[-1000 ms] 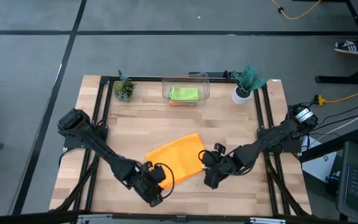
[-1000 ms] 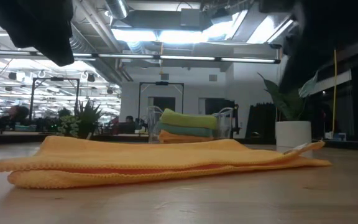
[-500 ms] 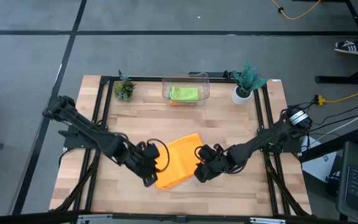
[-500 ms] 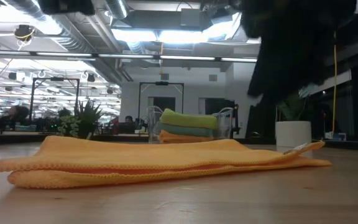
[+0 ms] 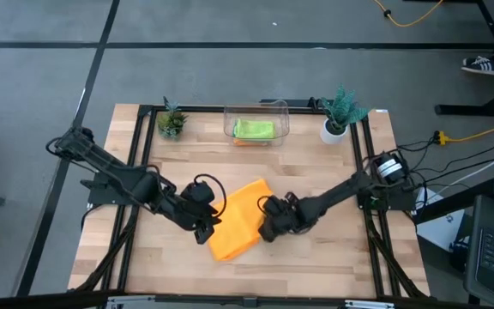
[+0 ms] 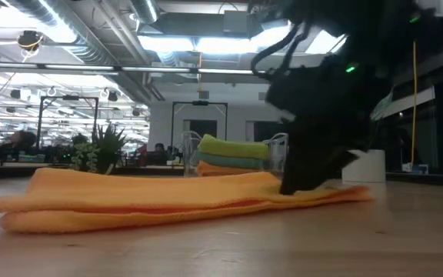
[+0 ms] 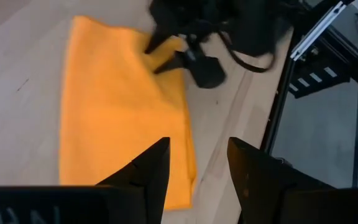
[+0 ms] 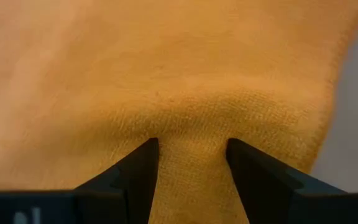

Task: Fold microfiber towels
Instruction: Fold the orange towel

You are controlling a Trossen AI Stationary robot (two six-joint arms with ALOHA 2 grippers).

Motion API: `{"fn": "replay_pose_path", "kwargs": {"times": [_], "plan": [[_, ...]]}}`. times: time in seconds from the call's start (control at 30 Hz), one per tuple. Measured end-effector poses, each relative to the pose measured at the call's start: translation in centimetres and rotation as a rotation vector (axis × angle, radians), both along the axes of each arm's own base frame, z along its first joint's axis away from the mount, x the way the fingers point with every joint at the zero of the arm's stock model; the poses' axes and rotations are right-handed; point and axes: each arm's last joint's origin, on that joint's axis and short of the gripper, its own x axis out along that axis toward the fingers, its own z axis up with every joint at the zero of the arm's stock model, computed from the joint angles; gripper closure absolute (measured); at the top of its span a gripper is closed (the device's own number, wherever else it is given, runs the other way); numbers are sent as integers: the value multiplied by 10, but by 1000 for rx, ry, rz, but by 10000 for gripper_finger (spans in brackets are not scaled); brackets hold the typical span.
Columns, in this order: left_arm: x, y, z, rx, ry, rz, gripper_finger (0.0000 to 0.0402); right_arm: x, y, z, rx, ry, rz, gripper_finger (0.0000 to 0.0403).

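An orange microfiber towel (image 5: 234, 227) lies folded, in layers, flat on the wooden table near its middle (image 6: 168, 201). My right gripper (image 5: 266, 230) is down on the towel's right end (image 6: 306, 185), fingers apart, with cloth bulging between them (image 8: 191, 146). My left gripper (image 5: 207, 228) hangs open over the table at the towel's left side, clear of it (image 7: 197, 146). Folded towels, a green one (image 6: 233, 145) on top, sit stacked in the clear bin (image 5: 256, 110) at the far edge. My right gripper sets both open fingertips (image 8: 143, 163) on the orange towel's top layer near its right edge (image 8: 191, 124), slanting down from the table's right. A ridge of cloth is pushed up between the fingers. The towel lies on the table.
Two small potted plants (image 5: 171, 122) (image 5: 340, 113) flank the bin along the far edge. A black frame rail (image 5: 369, 172) runs along the table's sides. Bare wood lies in front of the towel (image 5: 256, 275).
My right gripper has come down and leftward onto the towel's right end, turning a little, and has shoved that end toward the left, so the towel is shorter. My left gripper has risen from the towel's near left corner and drawn back toward the far left.
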Motion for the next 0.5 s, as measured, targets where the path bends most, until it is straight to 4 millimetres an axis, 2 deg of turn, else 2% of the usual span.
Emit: {"fn": "replay_pose_path", "kwargs": {"times": [0.17,0.27,0.37,0.43,0.5], "plan": [[2,-1,-3,29,4,-5,248,18,-39,2,-92,-12,107,203],[2,0,-2,48,-7,10,248,32,-68,4,-154,-41,178,203],[2,1,-2,64,-15,25,248,38,-99,8,-151,-53,136,203],[2,1,-2,64,-14,25,248,40,-112,16,-106,-65,113,203],[2,0,-2,64,-14,21,248,42,-114,30,-62,-117,104,203]]}}
